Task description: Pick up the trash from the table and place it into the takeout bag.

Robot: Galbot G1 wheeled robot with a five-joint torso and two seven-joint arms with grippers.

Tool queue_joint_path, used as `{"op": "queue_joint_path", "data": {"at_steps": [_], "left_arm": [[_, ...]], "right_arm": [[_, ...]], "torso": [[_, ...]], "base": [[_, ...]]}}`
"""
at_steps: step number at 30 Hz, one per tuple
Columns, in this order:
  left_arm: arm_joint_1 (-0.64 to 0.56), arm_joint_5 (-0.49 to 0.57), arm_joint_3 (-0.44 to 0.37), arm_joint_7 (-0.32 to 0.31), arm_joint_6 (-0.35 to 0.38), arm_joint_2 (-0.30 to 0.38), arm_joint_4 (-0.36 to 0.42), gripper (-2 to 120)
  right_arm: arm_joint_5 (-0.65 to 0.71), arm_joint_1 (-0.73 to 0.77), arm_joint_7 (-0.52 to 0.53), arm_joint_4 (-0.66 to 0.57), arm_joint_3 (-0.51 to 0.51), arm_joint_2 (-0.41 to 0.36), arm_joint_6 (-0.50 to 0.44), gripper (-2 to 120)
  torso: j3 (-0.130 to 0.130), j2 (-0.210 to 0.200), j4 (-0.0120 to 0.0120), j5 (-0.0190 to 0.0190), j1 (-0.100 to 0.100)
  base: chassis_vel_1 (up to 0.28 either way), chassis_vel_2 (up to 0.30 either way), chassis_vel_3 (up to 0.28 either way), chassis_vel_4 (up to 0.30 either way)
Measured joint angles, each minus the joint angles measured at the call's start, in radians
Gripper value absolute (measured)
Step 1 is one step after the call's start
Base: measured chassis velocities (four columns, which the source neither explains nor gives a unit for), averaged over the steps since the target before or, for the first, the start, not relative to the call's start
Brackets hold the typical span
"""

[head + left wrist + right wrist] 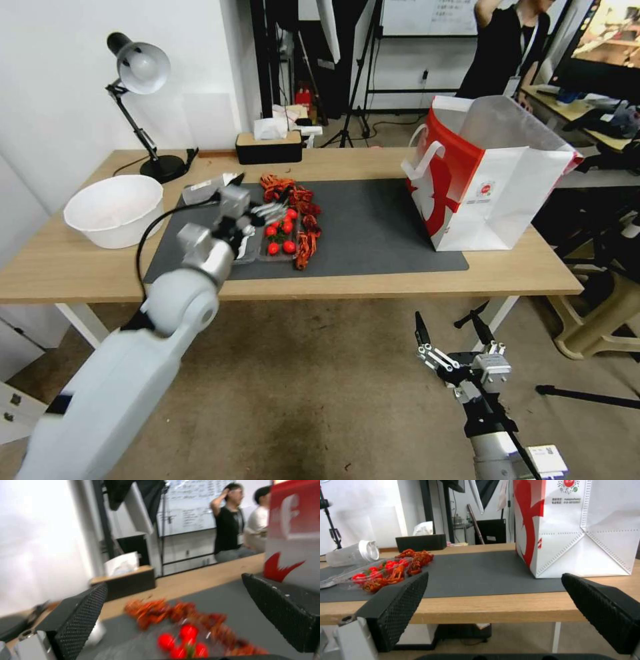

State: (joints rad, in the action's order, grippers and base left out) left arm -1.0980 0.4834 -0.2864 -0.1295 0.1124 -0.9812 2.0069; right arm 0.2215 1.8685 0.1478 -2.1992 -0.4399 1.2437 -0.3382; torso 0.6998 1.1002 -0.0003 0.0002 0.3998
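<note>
On the table (pixel 373 163), trash lies on the dark mat (pixel 380 227): red crayfish shells (pixel 293 197) and a clear tray of red tomatoes (pixel 283 233), with a clear white-capped plastic cup (pixel 207 189) on its side beside them. My left gripper (pixel 270 212) is open well above the table; the tomatoes (pixel 183 642) and shells (pixel 156 610) show between its fingers. The takeout bag (pixel 507 193) stands open at the mat's right end. My right gripper (pixel 450 333) hangs open in front of the table's front edge, facing the bag (pixel 586 530), the tray (pixel 370 572) and the cup (pixel 351 554).
A white bowl (pixel 115 210) sits at the table's left, a desk lamp (pixel 143 70) behind it, and a black tissue box (pixel 269 147) at the back edge. Bare mat lies between the tray and the bag. Tripods and a stool stand right of the table.
</note>
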Motion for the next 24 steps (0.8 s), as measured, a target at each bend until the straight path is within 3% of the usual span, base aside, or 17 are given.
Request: {"op": "queue_joint_path", "data": {"at_steps": [5, 12, 24], "left_arm": [[-0.230, -0.052, -0.146, 0.012, -0.049, -0.032, 0.065, 100], [-0.441, -0.101, -0.281, 0.009, -0.126, -0.094, 0.098, 100], [-0.521, -0.097, -0.357, -0.008, -0.150, -0.131, 0.138, 100]], "right_arm": [[0.000, -0.001, -0.001, 0.000, 0.007, -0.004, -0.002, 100], [0.001, -0.003, -0.001, -0.004, 0.017, -0.008, -0.003, 100], [0.001, -0.017, 0.001, -0.001, 0.044, -0.017, -0.003, 100]], "torso": [[0.000, 0.000, 0.0003, 0.0000, 0.000], [0.000, 0.000, 0.0005, -0.0001, 0.000], [0.000, 0.000, 0.0003, -0.0002, 0.000]], "base": [[0.000, 0.000, 0.000, 0.000], [0.000, 0.000, 0.000, 0.000], [0.000, 0.000, 0.000, 0.000]]}}
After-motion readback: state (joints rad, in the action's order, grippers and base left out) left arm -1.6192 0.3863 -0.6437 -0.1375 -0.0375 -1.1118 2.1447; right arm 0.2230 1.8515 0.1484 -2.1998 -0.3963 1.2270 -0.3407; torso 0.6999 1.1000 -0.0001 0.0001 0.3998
